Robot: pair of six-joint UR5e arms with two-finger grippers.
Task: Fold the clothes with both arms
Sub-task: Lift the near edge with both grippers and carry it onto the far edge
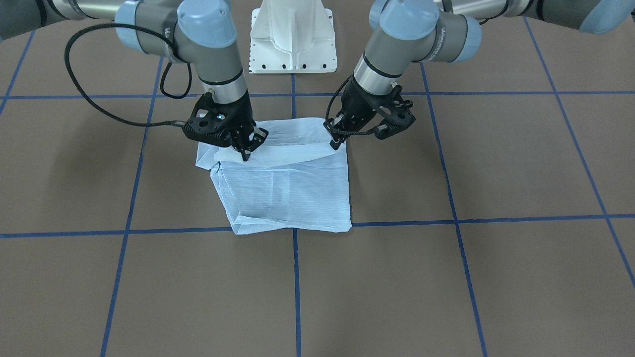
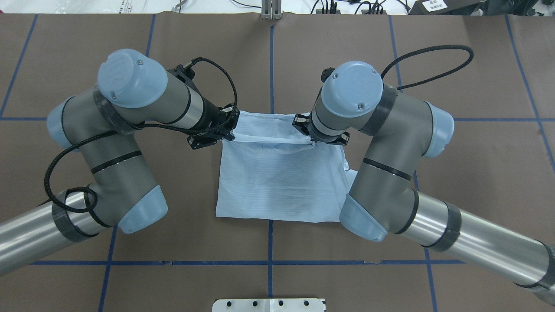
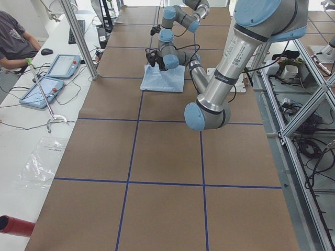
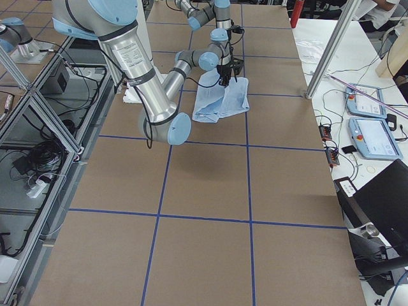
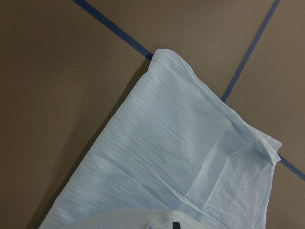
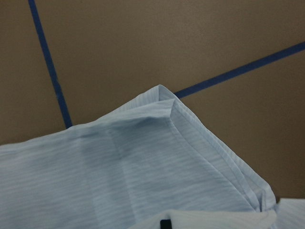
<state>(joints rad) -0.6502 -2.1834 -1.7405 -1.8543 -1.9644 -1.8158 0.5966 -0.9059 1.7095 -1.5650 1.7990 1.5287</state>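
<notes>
On the table (image 1: 471, 277), near its middle, the shirt (image 1: 287, 193) lay folded square; it looked thin, limp and light, likely to sag between holds. Farther back, the right gripper (image 1: 245, 151) and left gripper (image 1: 335, 144) pinched its raised edge near both ends, seemingly the sound hold, jaws closed on cloth.

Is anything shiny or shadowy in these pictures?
Overhead exterior view: light gleams in streaks on the silver tubes of the left arm and the right arm. Left wrist view: the shirt casts a soft dark shadow on the brown table along its left edge.
</notes>
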